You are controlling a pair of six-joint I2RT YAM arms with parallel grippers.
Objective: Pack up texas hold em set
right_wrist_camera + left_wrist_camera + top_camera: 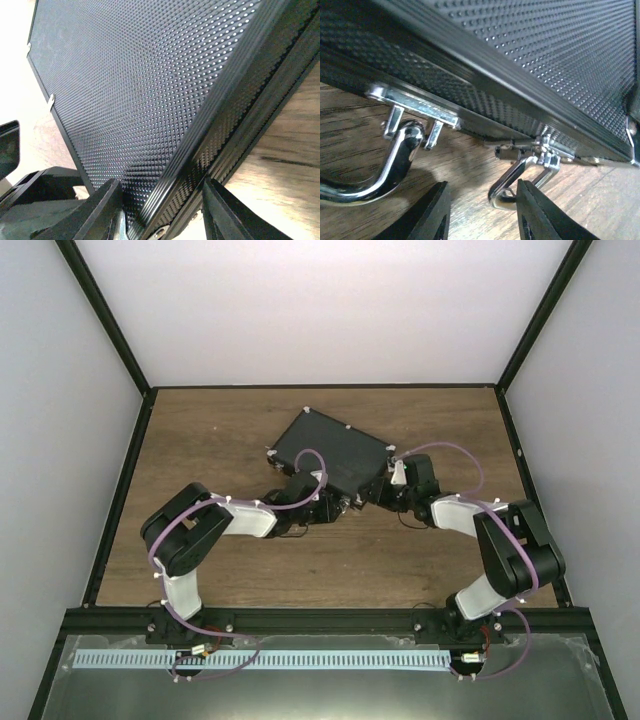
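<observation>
The black case [330, 453] lies shut and askew in the middle of the desk [215, 435]. Its chrome latch [517, 172], beside the handle [395, 160], appears to hang loose between the left gripper's [482, 212] parted fingers. The right gripper [160, 210] straddles the case's front edge; I cannot tell whether it clamps. Best to steady the case there and push the latch squarely home.

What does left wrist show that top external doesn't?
Left wrist only: a chrome handle and a latch loop on the side of the case, with the loop between the left fingers, which stand apart. Top external only: the left arm, the right arm, the whole closed case lying skewed on the table, and the walls. Both: black case, wood table.
</observation>
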